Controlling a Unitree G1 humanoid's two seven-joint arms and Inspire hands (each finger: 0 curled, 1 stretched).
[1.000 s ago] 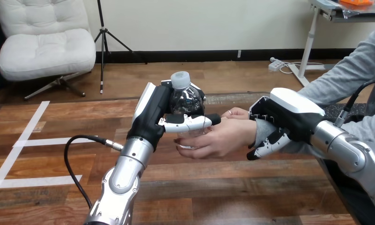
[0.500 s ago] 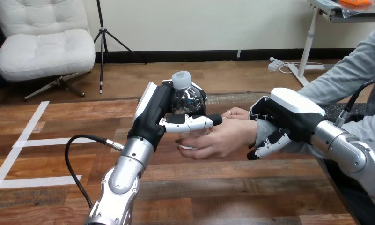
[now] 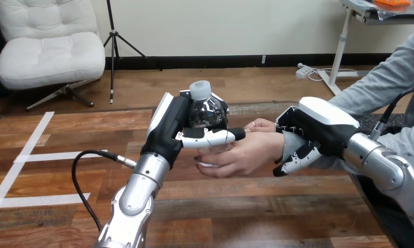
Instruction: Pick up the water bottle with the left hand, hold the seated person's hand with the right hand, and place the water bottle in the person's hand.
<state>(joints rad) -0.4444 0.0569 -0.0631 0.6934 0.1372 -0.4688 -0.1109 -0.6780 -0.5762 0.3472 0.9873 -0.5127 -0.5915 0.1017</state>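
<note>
A clear water bottle (image 3: pixel 204 111) with a pale cap stands upright above the table's middle. My left hand (image 3: pixel 174 126) is shut on it, thumb stretched across its front and fingers curled round its far side. The person's hand (image 3: pixel 243 151) reaches in from the right, palm cupped under and around the bottle's base, fingers touching it. My right hand (image 3: pixel 313 129) is shut on the person's wrist, fingers curled beneath the grey sleeve and its white-shelled back on top.
The wooden table (image 3: pixel 55 170) has white tape lines (image 3: pixel 18 165) at the left. A black cable (image 3: pixel 86 175) loops beside my left forearm. The person's other arm, in a grey sleeve (image 3: pixel 385 82), comes in at the upper right.
The bottle, my left hand and the person's hand have stayed almost where they were. My right hand has kept its hold.
</note>
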